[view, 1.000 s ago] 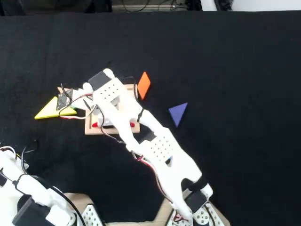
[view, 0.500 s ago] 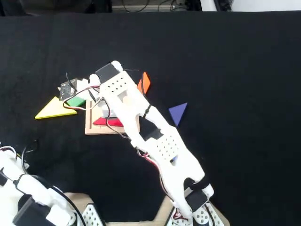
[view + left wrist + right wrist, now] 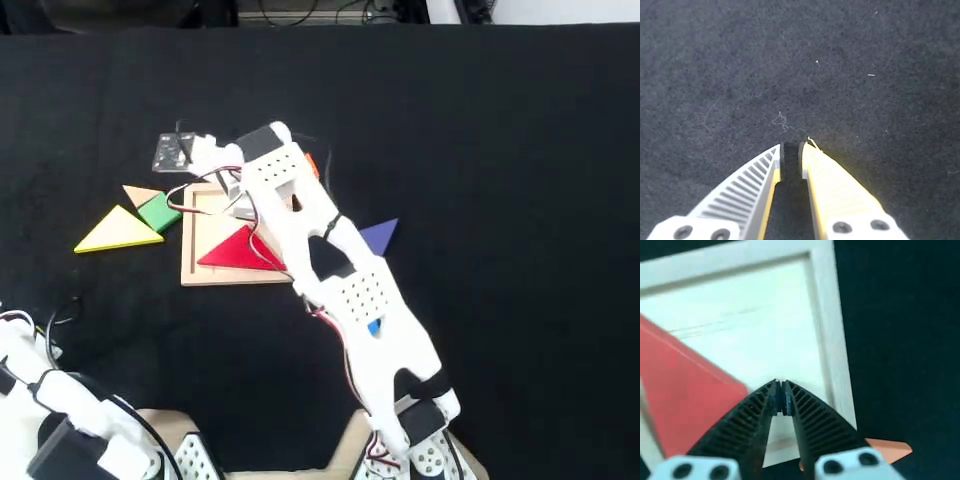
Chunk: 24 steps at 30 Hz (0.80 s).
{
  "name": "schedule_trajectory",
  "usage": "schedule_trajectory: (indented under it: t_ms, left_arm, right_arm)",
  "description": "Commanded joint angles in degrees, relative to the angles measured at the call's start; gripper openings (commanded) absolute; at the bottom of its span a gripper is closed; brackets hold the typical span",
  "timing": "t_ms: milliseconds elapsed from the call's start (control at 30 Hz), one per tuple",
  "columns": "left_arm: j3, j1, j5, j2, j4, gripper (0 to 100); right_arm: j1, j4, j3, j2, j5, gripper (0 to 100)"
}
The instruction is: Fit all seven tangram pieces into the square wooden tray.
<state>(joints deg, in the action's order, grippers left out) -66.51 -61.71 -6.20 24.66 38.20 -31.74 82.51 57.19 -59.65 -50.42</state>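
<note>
One piece in: red triangle (image 3: 238, 250) is lying in the tray (image 3: 188, 274); you're swinging the right gripper (image 3: 780, 386) clear, closed tight & empty, others waiting outside.

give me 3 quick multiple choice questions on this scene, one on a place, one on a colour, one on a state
1. Where is the red triangle?
A) in the tray
B) on top of the yellow triangle
C) held by the right gripper

2. What colour is the piece right beside the yellow triangle?
A) purple
B) green
C) white

3. How are the right gripper's fingers?
A) wide open
B) shut on the red triangle
C) shut with nothing between them

Answers:
1 A, it lies flat on the tray's floor.
2 B, the green piece sits against the yellow triangle.
3 C, the right wrist view shows the fingers together over the tray, holding nothing.
</note>
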Motion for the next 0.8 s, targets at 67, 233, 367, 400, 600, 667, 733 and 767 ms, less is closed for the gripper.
schedule_trajectory:
  t_ms: [67,233,367,400,600,667,733,767]
  left_arm:
    - [0.0,0.9,0.1,0.9,-0.1,9]
    - [0.0,0.9,0.1,0.9,-0.1,9]
    - [0.0,0.9,0.1,0.9,-0.1,9]
    - [0.0,0.9,0.1,0.9,-0.1,9]
    - [0.0,0.9,0.1,0.9,-0.1,9]
    - [0.0,0.9,0.1,0.9,-0.1,9]
    - [0.0,0.9,0.1,0.9,-0.1,9]
    - [0.1,0.9,0.1,0.9,-0.1,9]
  right_arm:
    - [0.7,0.4,2.9,0.3,0.8,1.1]
    - [-2.4,6.0,2.9,0.3,0.7,1.1]
    - [-3.9,7.6,2.9,0.3,1.0,1.1]
    - [-4.1,8.0,2.9,0.3,1.0,1.1]
    - [-3.4,9.5,7.3,0.3,0.7,1.1]
    - [-0.9,10.1,12.5,0.4,0.7,1.1]
    - [1.1,14.4,21.0,1.0,0.7,1.1]
    - [1.8,17.7,25.9,1.5,0.9,1.1]
